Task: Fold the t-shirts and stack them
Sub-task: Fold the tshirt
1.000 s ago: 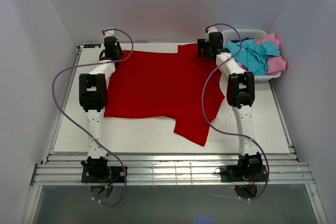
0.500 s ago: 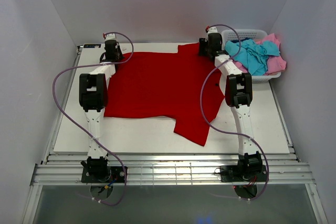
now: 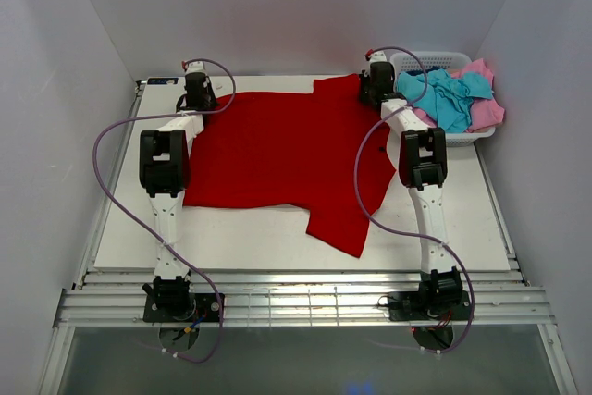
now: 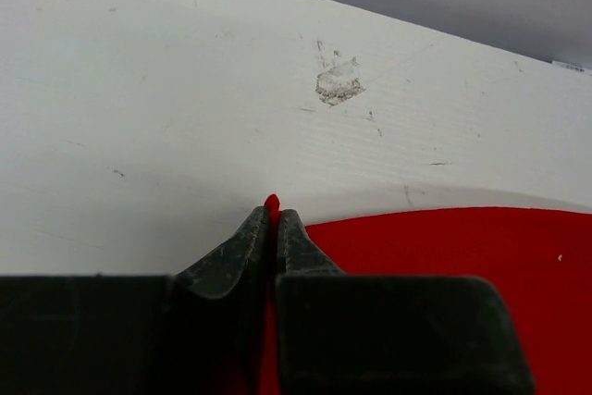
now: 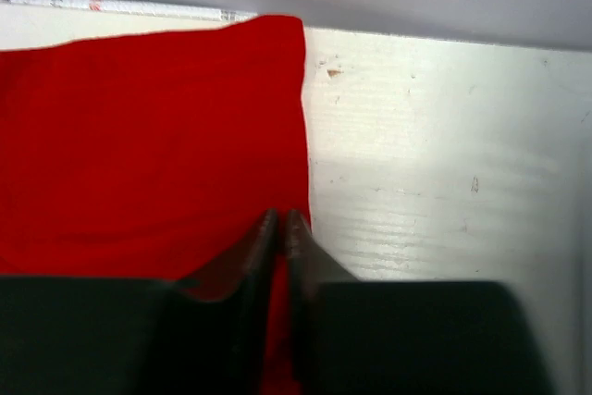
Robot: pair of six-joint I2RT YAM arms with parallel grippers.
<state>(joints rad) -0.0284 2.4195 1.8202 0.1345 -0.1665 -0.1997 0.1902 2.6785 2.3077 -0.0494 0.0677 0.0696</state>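
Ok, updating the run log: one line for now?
red shirt: spread | left jaws: shut on it | right jaws: shut on it

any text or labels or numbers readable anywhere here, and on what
None can be read.
On the white strip along the far edge, in the right wrist view: tiny red and dark marks, too blurred to read.
No print or label shows on the red shirt or the basket.

- red shirt (image 3: 277, 150): cloth, matt, lies smooth.
- table (image 4: 166, 99): white, matt, scuffed; one chipped patch.
- basket (image 3: 449, 58): white plastic lattice.
- left fingers (image 4: 242, 252): black, matt, finely grained.
- rail (image 3: 305, 307): bare metal, shiny.
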